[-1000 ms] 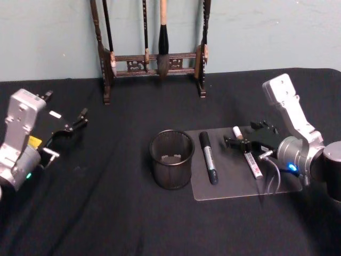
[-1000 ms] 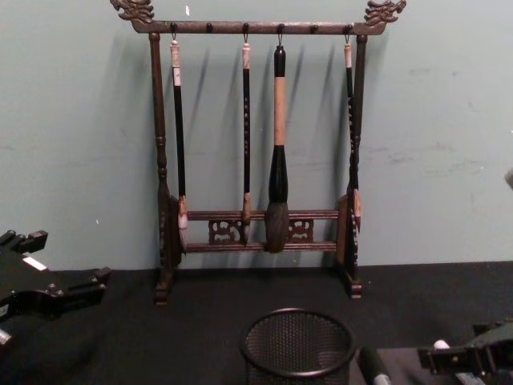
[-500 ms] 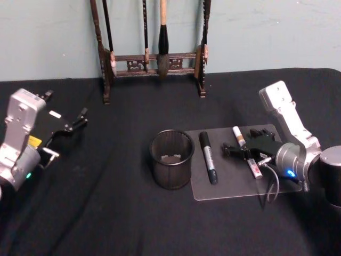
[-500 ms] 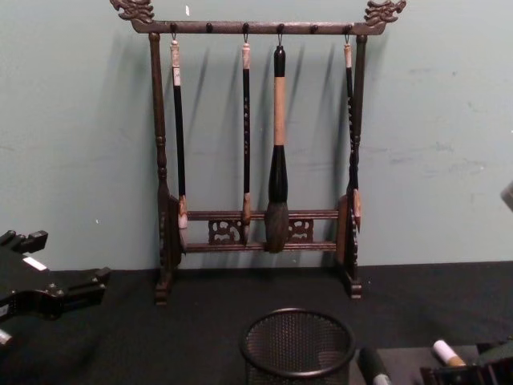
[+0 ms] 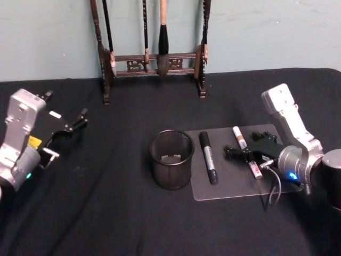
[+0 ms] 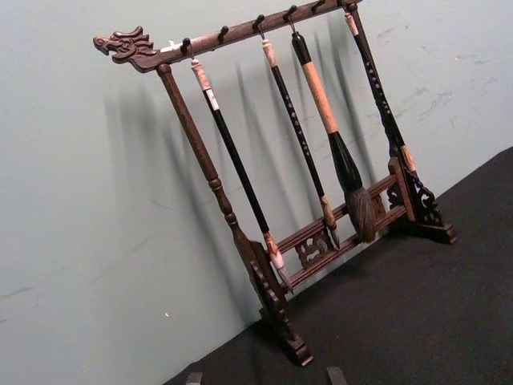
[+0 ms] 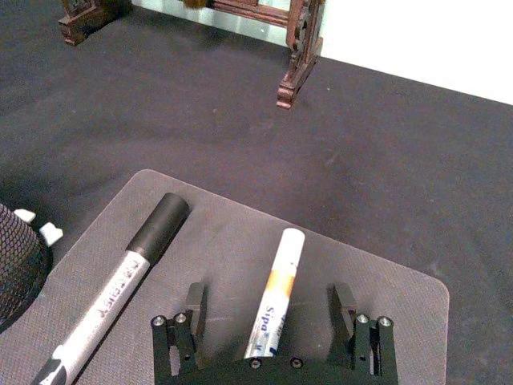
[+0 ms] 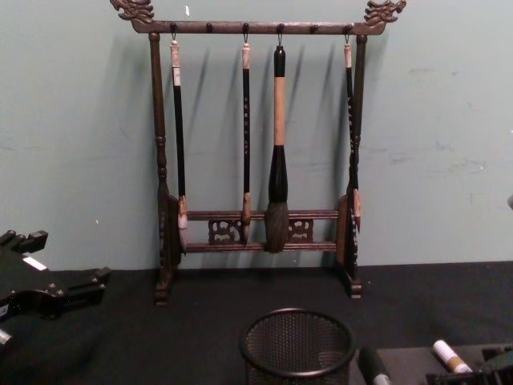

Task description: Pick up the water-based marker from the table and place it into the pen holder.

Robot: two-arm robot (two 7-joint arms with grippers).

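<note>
Over the last second the right gripper has sunk lower over the clear mat and drawn back toward the robot along the water-based marker, so that the marker's far end with its orange-brown band now lies uncovered. The marker itself has not shifted: it lies flat on the right half of the mat, its white body running away from the robot. In the right wrist view the gripper's fingers are spread wide and stand one on each side of the marker, with a gap between each finger and the barrel, so nothing is gripped. A second, thicker marker with a black cap and grey body lies on the mat's left part, well clear of the fingers. The pen holder, a black mesh cup, stands upright on the black worktop just beside the mat's left edge. The left gripper hangs over the worktop's far left, well apart from the holder, its fingers apart and holding nothing. A carved wooden brush rack with hanging brushes stands at the back against the wall.
</note>
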